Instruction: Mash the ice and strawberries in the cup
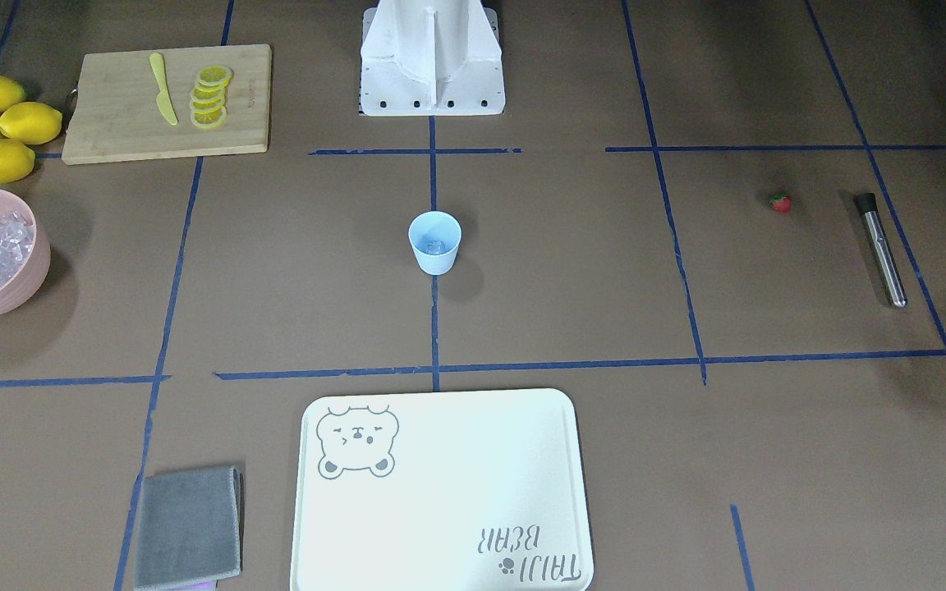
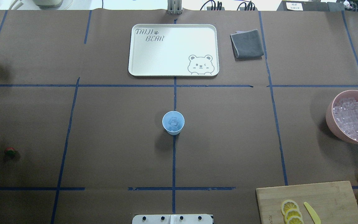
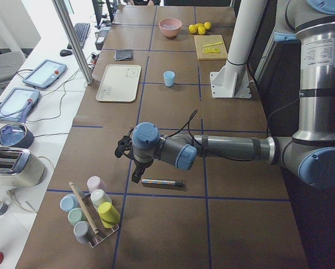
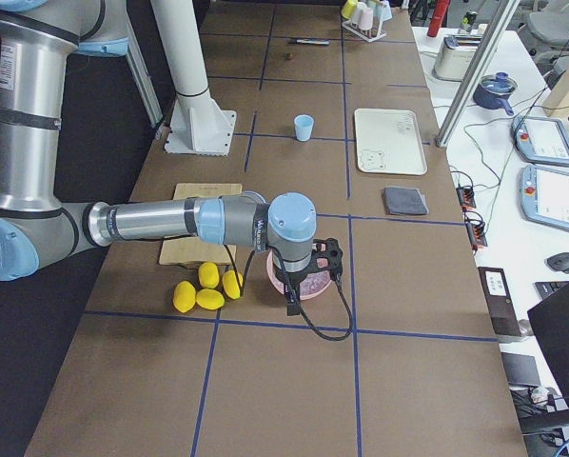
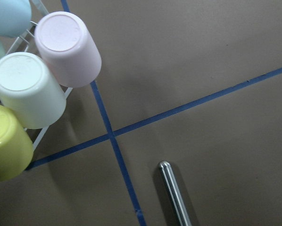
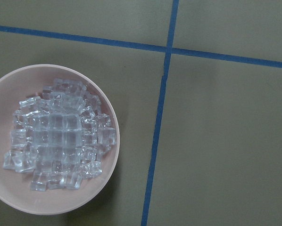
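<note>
two robot arms of silver-grey metal tubes, with rounded pale blue caps [image 3: 147,134] at each joint. the left arm [image 3: 235,148] has a small printed label [image 3: 316,56] on its upper segment and a thin black cable [image 3: 185,120] looping by the wrist. the right arm [image 4: 161,221] trails a black cable loop [image 4: 323,319] under its black wrist fittings. a white ribbed pedestal [image 1: 432,61] has dark bolts [image 1: 417,104] along its base plate.
</note>
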